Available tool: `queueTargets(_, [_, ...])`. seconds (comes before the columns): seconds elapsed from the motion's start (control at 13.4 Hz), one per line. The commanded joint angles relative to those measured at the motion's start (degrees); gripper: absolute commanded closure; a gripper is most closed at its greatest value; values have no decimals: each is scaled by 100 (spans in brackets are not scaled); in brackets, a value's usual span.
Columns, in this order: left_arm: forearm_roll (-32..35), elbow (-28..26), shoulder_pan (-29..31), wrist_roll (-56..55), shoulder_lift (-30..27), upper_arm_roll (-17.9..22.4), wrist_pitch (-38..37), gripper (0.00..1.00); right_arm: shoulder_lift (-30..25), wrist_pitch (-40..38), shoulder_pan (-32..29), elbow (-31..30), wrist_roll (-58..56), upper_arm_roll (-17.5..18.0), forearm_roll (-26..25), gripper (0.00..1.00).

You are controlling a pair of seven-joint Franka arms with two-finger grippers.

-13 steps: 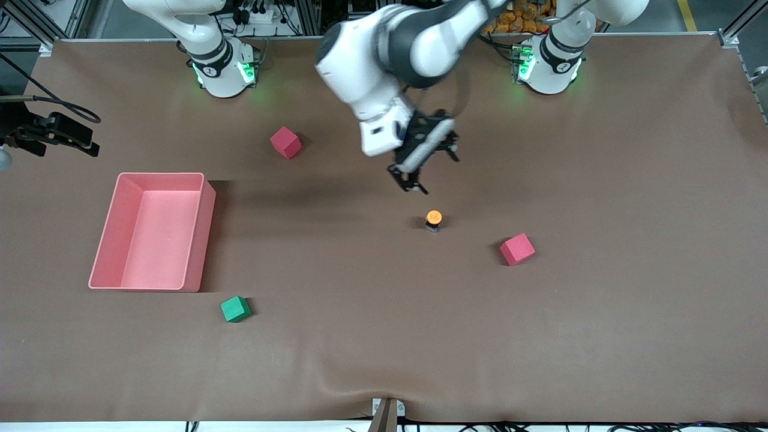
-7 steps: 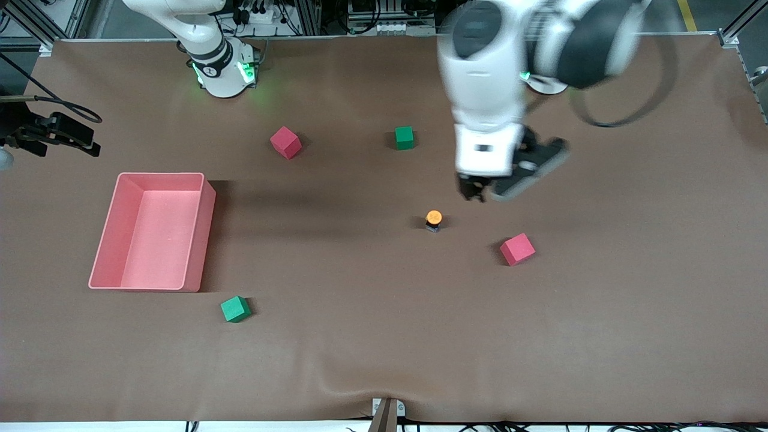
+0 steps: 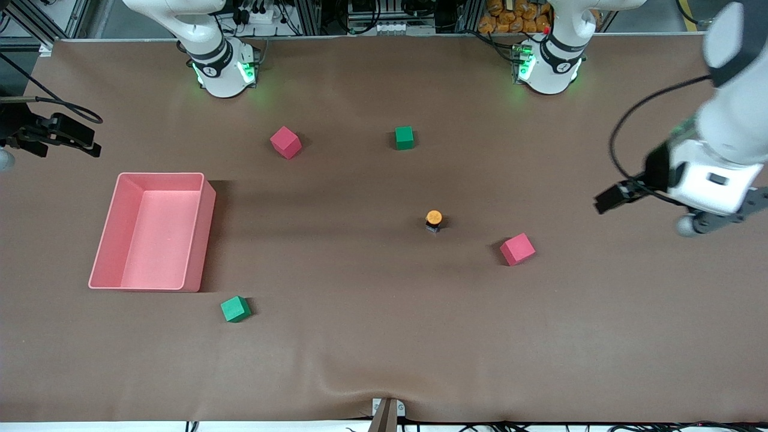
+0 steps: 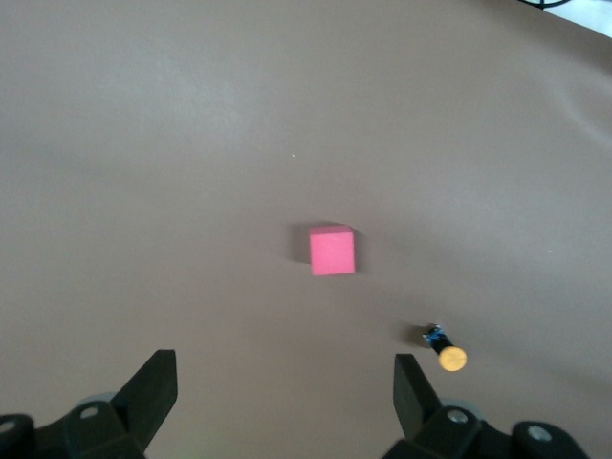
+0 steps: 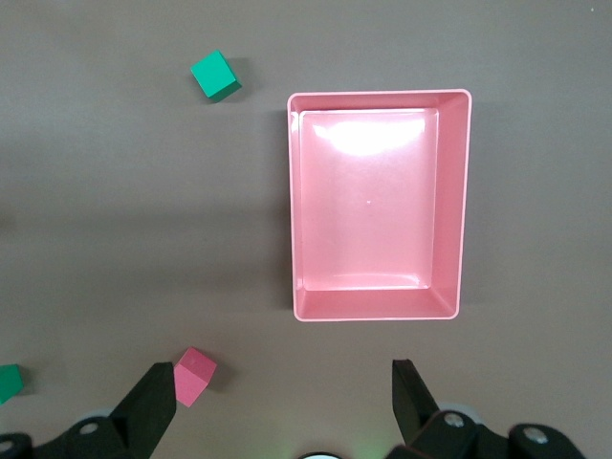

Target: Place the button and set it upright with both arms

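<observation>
**On the table: button standing, job seemingly finished**

Near mid-table, button (image 3: 434, 219) upright, cap up, beside red cube (image 3: 517, 249). Left gripper (image 4: 277, 392) wide, empty, over the left arm's table end. Right gripper (image 5: 277, 402) wide over tray (image 5: 379, 311), waiting. Nothing apparently left.

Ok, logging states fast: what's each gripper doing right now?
Left gripper: open, empty, over the table's left-arm end.
Right gripper: open, empty, above the pink bin.

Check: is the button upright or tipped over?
Upright. The button stands on the table with its orange cap on top of the black body.
</observation>
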Motion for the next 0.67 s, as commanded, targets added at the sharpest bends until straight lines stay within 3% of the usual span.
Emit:
queueTargets(0.0, [-93,-143,183,577,-100,-88,-18,0,34,-32,35,77,21,-34,91,0])
queueTargets(0.22, [-251,-187,298,950,-126,-70,-27,0,34,-24,35,86,21,-34,91,0])
queueTargets(0.6, [-234,-1153,228,1369,-1039,157,-1,0,34,-32,35,77,21,-34,91,0])
